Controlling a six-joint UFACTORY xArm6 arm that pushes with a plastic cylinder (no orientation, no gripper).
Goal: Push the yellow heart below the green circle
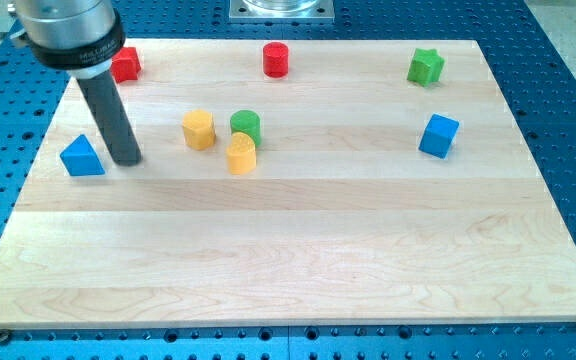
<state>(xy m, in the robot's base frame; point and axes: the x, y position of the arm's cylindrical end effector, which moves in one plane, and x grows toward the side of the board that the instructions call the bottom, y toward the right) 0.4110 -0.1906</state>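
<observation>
A pale wooden board [298, 260] of long glued planks lies on a blue metal table [568, 90] drilled with a regular grid of holes; a grey metal plate [281, 9] sits at the view's top edge above the board. The green circle [246, 125] serves as landmark, standing left of the board's middle in its upper half. The yellow heart [241, 153] lies just below it, touching or nearly touching its lower edge, a shade towards the view's left. A second yellow block [198, 130], of a faceted shape I cannot name for sure, stands just left of the green circle. My tip [126, 160] rests on the board well to the left of the circle and slightly lower, apart from both yellow blocks. The arm has no jaws, only this dark rod. A blue triangle [82, 156] lies just left of my tip. A red block [126, 64] sits far up and left of the circle, partly hidden behind the rod's housing. A red cylinder [276, 60] stands above the circle, slightly right. A green star [426, 66] lies far right and up, a blue cube [438, 135] far right at about the circle's level
</observation>
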